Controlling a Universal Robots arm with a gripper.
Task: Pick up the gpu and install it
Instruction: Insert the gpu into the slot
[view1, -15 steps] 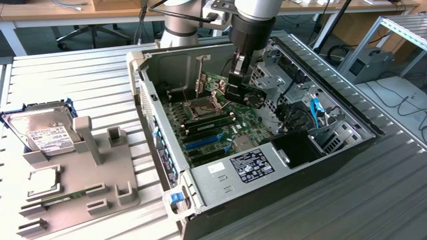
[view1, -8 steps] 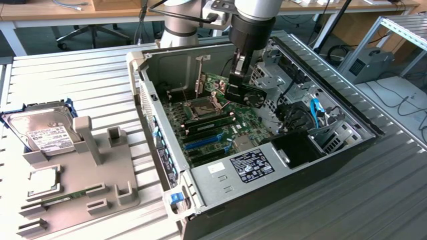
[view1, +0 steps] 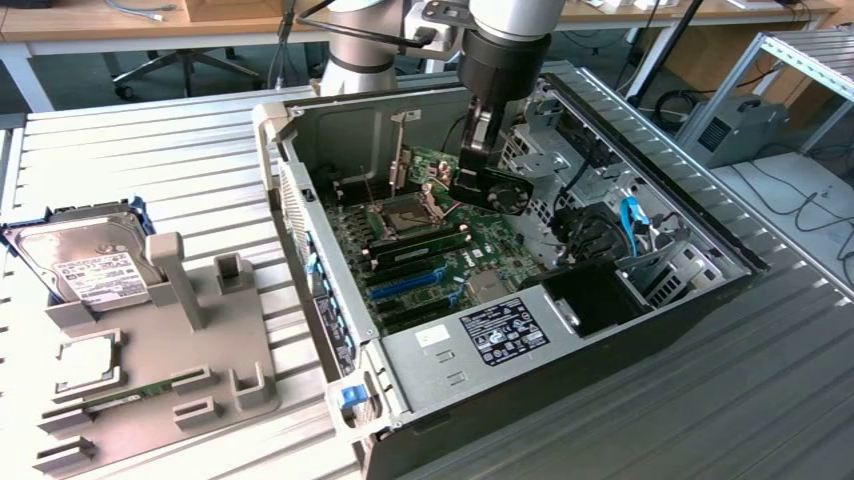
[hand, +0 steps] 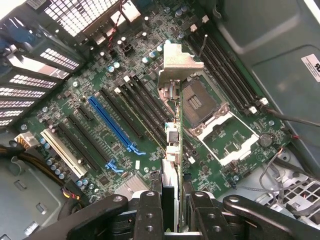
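The gpu (view1: 502, 190), a black card with a round fan, hangs on edge inside the open computer case (view1: 627, 330), above the green motherboard (view1: 414, 250). My gripper (view1: 477, 160) comes down from above and is shut on the card's upper edge. In the wrist view the gpu (hand: 173, 150) is seen edge-on, its silver end bracket (hand: 178, 62) farthest from the camera, with my gripper (hand: 172, 217) clamped on either side. The card floats over the black slots between the long blue slot (hand: 112, 125) and the CPU socket (hand: 210, 117), apart from the board.
A grey parts fixture (view1: 200, 390) lies at the exterior view's left, with a silver hard drive (view1: 87, 265), a CPU (view1: 87, 362) and a green RAM stick (view1: 127, 395). Case walls, cables (view1: 627, 220) and a drive cage (hand: 45, 55) hem in the board.
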